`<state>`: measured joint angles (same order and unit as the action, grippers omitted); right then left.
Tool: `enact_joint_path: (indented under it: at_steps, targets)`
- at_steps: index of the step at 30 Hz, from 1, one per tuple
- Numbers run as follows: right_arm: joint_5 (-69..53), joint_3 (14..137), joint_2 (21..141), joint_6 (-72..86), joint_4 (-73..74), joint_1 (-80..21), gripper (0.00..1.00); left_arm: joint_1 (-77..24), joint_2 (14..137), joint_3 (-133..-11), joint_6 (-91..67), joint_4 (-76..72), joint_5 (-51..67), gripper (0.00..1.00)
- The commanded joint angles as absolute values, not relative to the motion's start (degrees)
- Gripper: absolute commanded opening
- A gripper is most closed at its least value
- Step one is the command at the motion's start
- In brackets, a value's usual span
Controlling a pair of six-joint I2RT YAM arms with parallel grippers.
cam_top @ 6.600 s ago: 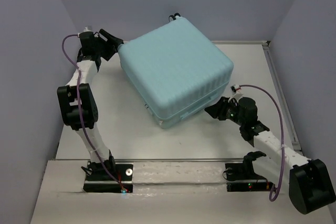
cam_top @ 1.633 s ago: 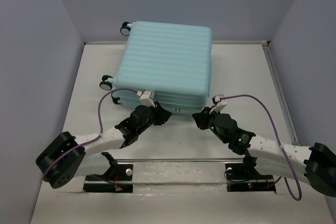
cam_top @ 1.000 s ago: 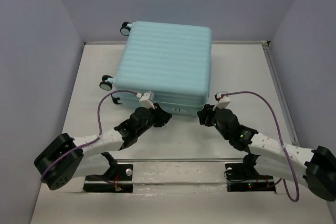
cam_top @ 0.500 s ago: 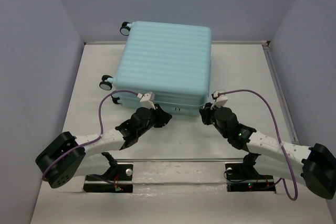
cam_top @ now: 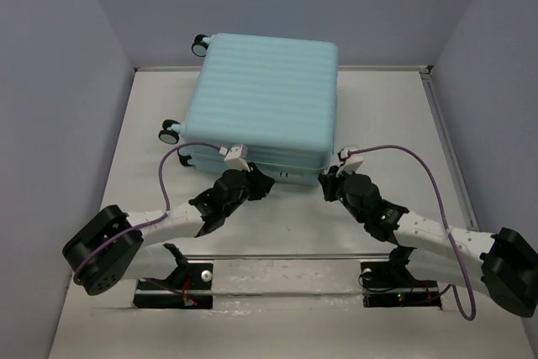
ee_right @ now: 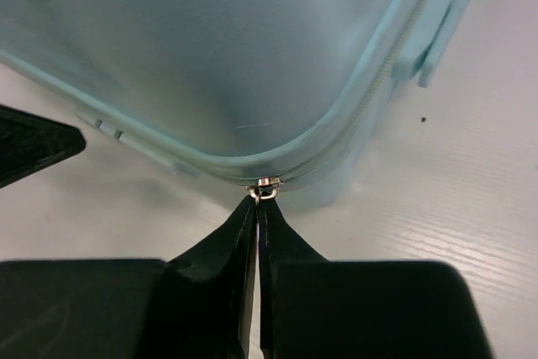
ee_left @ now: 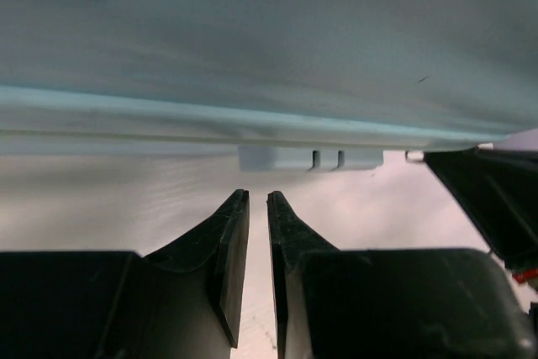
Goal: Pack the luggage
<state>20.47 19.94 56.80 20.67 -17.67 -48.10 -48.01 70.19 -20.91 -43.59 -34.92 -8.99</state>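
The luggage (cam_top: 265, 94) is a pale aqua ribbed hard-shell suitcase lying flat and closed at the back middle of the table. Its near side fills the left wrist view (ee_left: 269, 39) and its near right corner shows in the right wrist view (ee_right: 210, 39). My right gripper (cam_top: 328, 182) (ee_right: 257, 202) sits at that corner, shut on the small metal zipper pull (ee_right: 266, 192). My left gripper (cam_top: 256, 184) (ee_left: 258, 197) hovers low over the table just short of the near side, its jaws a narrow slit apart with nothing between them.
Black spinner wheels (cam_top: 171, 133) stick out on the suitcase's left side. Small aqua feet (ee_left: 311, 158) project from the near side. Bare white table (cam_top: 395, 124) lies to the right, bounded by a metal rail (cam_top: 445, 149) and lilac walls.
The right gripper has crept in to the suitcase corner and closed from half open onto the zipper pull. The left arm has moved down to the near side, and the suitcase has turned.
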Motion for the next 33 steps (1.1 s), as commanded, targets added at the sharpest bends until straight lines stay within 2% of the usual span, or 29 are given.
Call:
enact_joint_path:
  at_steps: [1, 5, 9, 13, 18, 20, 23, 25, 26, 27, 28, 29, 30, 33]
  targets:
    - [18.62, 21.53, 58.79, 22.50, -24.52, -54.39, 0.07, -48.60, 73.56, -26.10, -42.98, -40.60, -15.29, 0.27]
    - [21.18, 23.29, 60.73, 22.32, -24.00, -57.74, 0.07, -50.44, 76.11, -28.65, -43.59, -41.84, -17.04, 0.27]
    - [22.14, 23.73, 60.91, 22.76, -23.38, -57.74, 0.07, -53.43, 72.09, -25.32, -45.61, -42.01, -25.20, 0.28]
    - [23.73, 23.91, 59.86, 23.55, -21.62, -57.74, 0.07, -53.53, 69.17, -21.19, -48.69, -42.01, -29.70, 0.34]
    - [23.30, 23.99, 58.80, 24.61, -21.01, -57.74, 0.07, -53.53, 69.78, -20.65, -49.48, -41.66, -31.37, 0.49]
    - [22.85, 24.43, 59.15, 24.78, -20.92, -57.74, 0.07, -53.53, 68.83, -19.52, -49.74, -41.49, -31.73, 0.49]
    - [22.76, 25.83, 60.90, 25.05, -21.01, -58.36, 0.07, -53.53, 63.22, -16.89, -49.31, -39.56, -31.12, 0.46]
    - [23.20, 26.71, 61.96, 24.96, -20.92, -58.97, 0.07, -53.53, 51.99, -16.34, -48.26, -32.82, -33.39, 0.47]
    - [23.46, 27.07, 62.48, 24.87, -20.92, -58.97, 0.07, -53.44, 47.94, -17.30, -46.86, -23.56, -34.79, 0.54]
    - [23.90, 27.16, 62.58, 24.96, -21.27, -58.97, 0.07, -53.26, 40.16, -20.88, -45.63, -17.20, -39.16, 0.70]
    - [23.91, 27.07, 62.49, 24.96, -21.36, -58.97, 0.07, -52.83, 36.60, -23.01, -45.44, -6.70, -41.11, 0.79]
    - [23.82, 26.90, 62.23, 24.61, -21.53, -58.97, 0.07, -51.08, 30.99, -27.46, -45.00, -2.68, -43.39, 0.94]
    - [23.64, 26.81, 62.05, 24.70, -21.62, -58.97, 0.07, -49.59, 29.02, -29.68, -44.83, 0.93, -43.85, 0.98]
    - [23.38, 26.11, 61.35, 24.87, -21.53, -58.97, 0.07, -44.40, 26.37, -38.02, -42.20, 8.78, -44.03, 0.99]
